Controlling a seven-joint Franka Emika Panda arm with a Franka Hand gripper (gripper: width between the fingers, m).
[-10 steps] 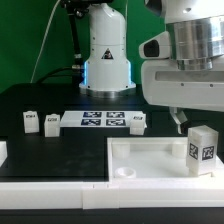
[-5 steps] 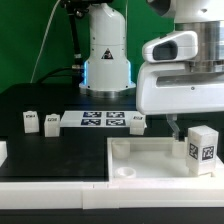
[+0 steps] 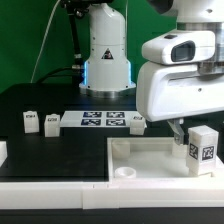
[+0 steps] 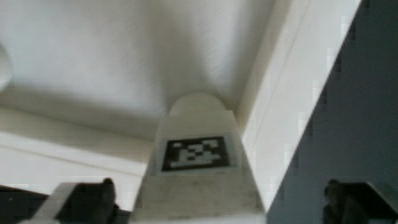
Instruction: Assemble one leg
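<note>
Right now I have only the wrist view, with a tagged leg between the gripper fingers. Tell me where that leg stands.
Observer: The leg stands upright on the white tray, toward the exterior view's right edge.
Operator: Count the other legs.
Observer: Three other legs stand off the tray: one and a second past the marker board's end on the exterior view's left, and a third at its other end.
</note>
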